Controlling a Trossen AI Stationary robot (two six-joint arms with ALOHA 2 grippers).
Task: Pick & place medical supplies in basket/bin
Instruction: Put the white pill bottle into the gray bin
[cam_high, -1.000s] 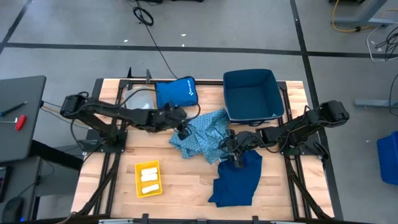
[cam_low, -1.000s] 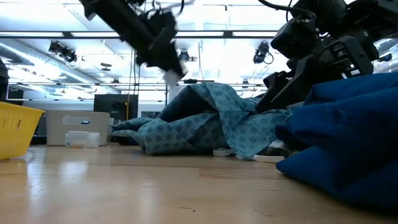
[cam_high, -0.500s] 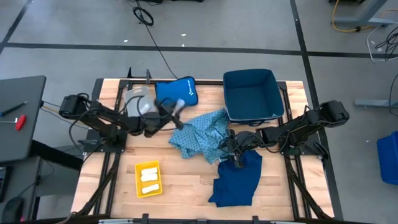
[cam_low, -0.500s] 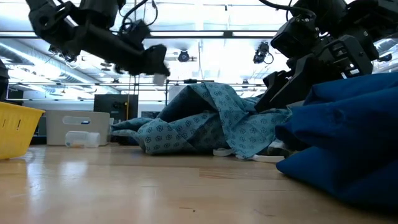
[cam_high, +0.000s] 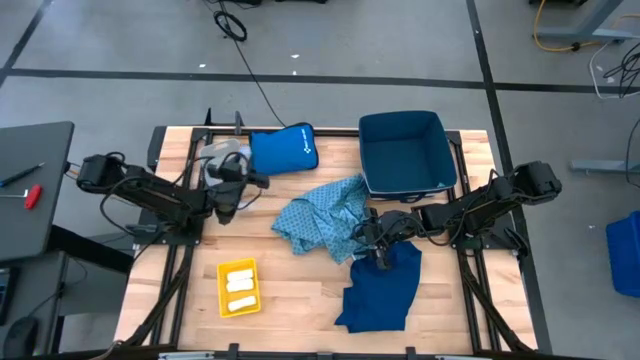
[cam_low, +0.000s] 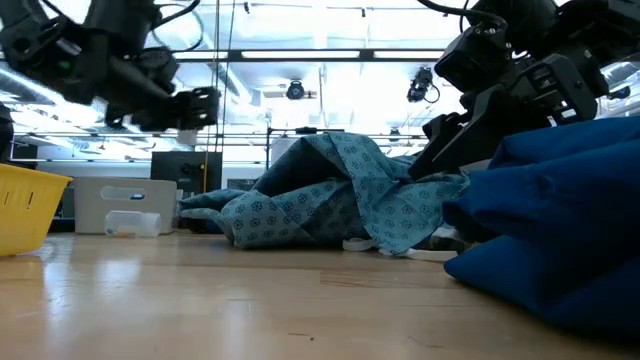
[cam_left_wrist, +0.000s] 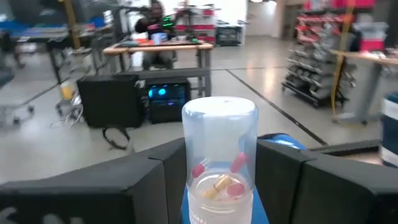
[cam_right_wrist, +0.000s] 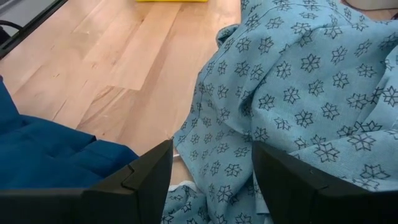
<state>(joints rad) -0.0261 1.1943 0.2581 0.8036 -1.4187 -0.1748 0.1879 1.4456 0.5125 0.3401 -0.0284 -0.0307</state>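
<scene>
**High view.** Left gripper (cam_high: 226, 200) has swung back from over the gown (cam_high: 322, 222) toward the surface's (cam_high: 300, 300) left edge, and now sits just in front of the clear tub at the far-left corner. Judged: a carry under way, though the heading is away from the bin (cam_high: 405, 150) at the far-right corner. Right gripper (cam_high: 380, 252) unchanged, low over the near edge of the gown where it meets the navy garment (cam_high: 380, 295). Yellow tray (cam_high: 239, 288) with white rolls (cam_high: 239, 283) near the front-left. Blue pouch (cam_high: 283, 150) at the far edge.

**Low view.** Left arm has moved off to the side, raised clear of the surface. Gown heaped mid-surface; navy garment beside it, in the foreground. Room behind: ceiling light strips, benches, a white box.

**Left wrist view.** Left gripper clenched on a clear vial (cam_left_wrist: 220, 163), upright between the fingers (cam_left_wrist: 140, 186); red and yellow capsules inside. Room: desks, shelving, concrete floor.

**Right wrist view.** Right gripper released, fingers (cam_right_wrist: 146, 177) spread over gown and bare wood; nothing held.
</scene>
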